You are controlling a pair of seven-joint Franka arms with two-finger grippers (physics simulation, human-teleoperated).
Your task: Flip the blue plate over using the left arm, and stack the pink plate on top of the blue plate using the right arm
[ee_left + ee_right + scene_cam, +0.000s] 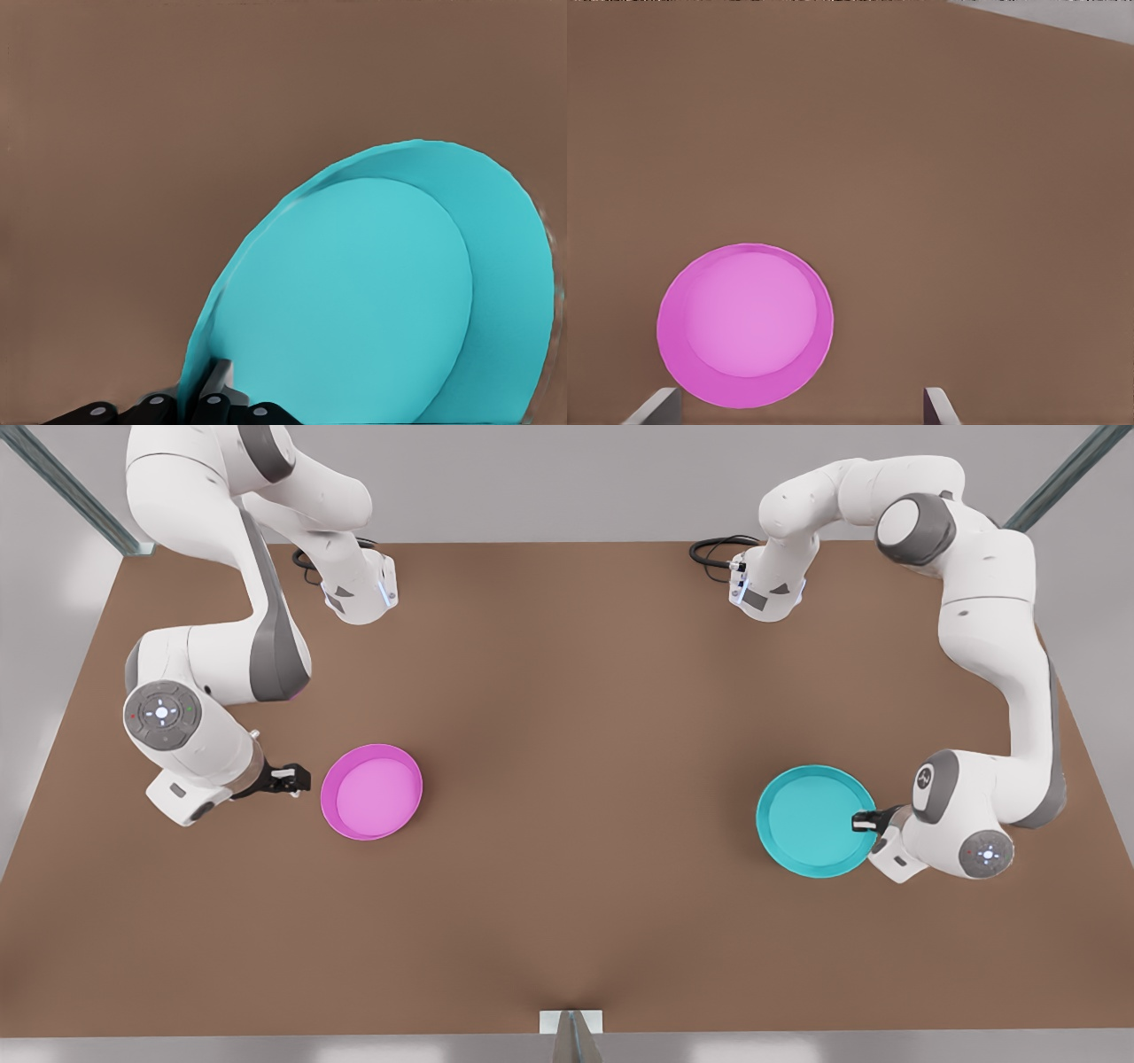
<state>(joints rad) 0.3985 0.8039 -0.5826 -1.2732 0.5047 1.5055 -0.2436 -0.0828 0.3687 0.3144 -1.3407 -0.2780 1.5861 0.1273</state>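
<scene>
Left gripper [864, 821]: clamped on blue plate [811, 821] rim, edge hold suits flipping.
Right gripper [292, 779]: fingers spread, beside pink plate [372, 792], waiting its turn.

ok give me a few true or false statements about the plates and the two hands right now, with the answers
1. The left hand grips the rim of the round turquoise plastic plate. True.
2. The round magenta-pink plastic plate is stacked on the turquoise plate. False: the two lie far apart on the brown table.
3. The right hand is open beside the pink plate, not touching it. True.
4. The pink plate lies upside down. False: its lighter pink inside faces up.
5. The turquoise plate is on the front view's left. False: it is on the front view's right.
</scene>
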